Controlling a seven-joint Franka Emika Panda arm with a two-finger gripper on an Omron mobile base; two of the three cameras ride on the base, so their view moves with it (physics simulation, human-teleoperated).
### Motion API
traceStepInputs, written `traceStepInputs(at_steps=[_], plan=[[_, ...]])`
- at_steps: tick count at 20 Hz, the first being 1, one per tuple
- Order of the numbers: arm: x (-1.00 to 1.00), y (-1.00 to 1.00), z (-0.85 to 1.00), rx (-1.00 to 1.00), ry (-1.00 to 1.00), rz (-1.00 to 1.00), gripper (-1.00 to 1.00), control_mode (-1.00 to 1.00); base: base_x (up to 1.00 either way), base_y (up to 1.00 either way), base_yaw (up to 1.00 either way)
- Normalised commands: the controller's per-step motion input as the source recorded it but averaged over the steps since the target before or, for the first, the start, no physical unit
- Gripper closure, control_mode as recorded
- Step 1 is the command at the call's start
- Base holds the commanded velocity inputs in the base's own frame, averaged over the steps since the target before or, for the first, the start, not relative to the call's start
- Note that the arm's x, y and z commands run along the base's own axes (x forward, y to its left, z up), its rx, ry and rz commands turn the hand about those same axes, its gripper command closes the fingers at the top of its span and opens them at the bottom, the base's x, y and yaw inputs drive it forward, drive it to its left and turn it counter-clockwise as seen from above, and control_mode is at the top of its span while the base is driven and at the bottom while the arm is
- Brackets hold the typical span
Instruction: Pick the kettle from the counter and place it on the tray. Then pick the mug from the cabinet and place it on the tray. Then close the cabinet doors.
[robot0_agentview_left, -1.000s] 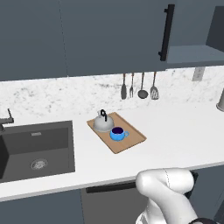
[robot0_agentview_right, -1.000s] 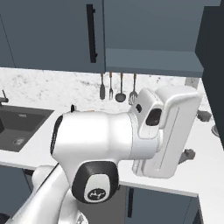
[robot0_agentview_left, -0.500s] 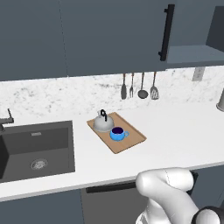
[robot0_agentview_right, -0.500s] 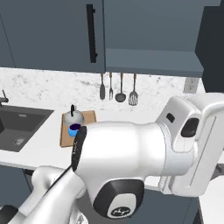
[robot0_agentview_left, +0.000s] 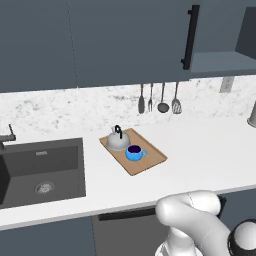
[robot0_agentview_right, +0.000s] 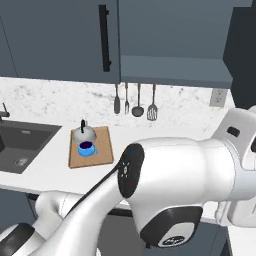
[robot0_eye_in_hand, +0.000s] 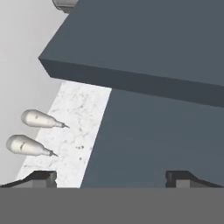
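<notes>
Now for the cabinet doors: kettle (robot0_agentview_left: 118, 140) and mug (robot0_agentview_left: 133, 152) sit on the tray (robot0_agentview_left: 151, 161).
Gripper (robot0_eye_in_hand: 111, 177) spread wide, empty; press flat against the open right door (robot0_agentview_right: 243, 52) near its free edge, swinging smoothly.

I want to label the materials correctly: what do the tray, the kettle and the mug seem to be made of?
The tray looks like wood with a matte finish: light brown, flat, no shine. The kettle looks like brushed metal: silver-grey dome, thin black arched handle, perhaps plastic. The mug looks like glazed ceramic: uniform bright blue, dark inside; painted metal or plastic cannot be excluded.
</notes>
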Motion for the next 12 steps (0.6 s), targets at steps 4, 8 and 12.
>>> traceStepInputs(at_steps=[4, 8, 12], plan=[[0.43, -0.35, -0.05, 0.0, 0.1, 0.12, -1.0, -1.0, 0.0, 0.0, 0.0], [0.41, -0.35, 0.0, 0.0, 0.03, 0.14, -1.0, -1.0, 0.0, 0.0, 0.0], [0.33, -0.21, -0.01, 0.0, 0.01, 0.15, -1.0, -1.0, 0.0, 0.0, 0.0]])
